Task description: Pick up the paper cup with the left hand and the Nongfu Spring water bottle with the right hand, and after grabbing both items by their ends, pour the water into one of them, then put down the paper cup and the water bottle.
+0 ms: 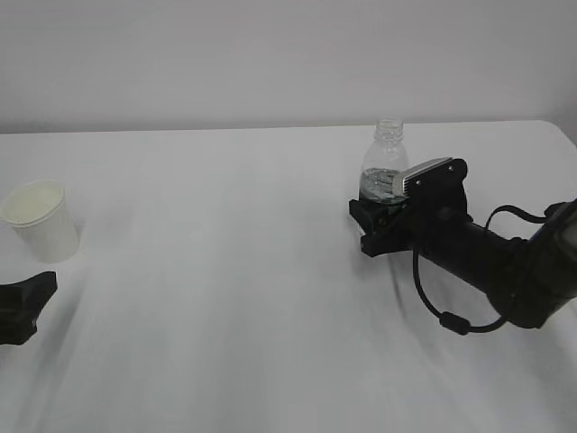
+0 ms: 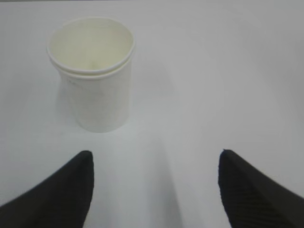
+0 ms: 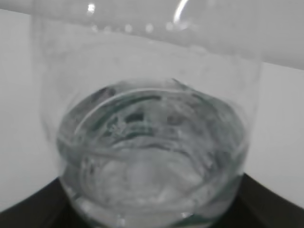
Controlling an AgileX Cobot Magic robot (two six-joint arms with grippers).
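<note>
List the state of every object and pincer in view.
White tapered paper cup: upright, empty, untouched.
Clear plastic water bottle: upright, uncapped, part-filled.
Left pincer: open, short of the cup.
Right pincer: around the bottle's base; grip unclear.

Left gripper [image 2: 154, 190] rests low at the near left, jaws spread wide. Right arm [image 1: 505, 262] reaches in from the right, its gripper [image 1: 379, 212] held low.

one paper cup [image 1: 41, 219], one water bottle [image 1: 386, 162], two arms
</note>
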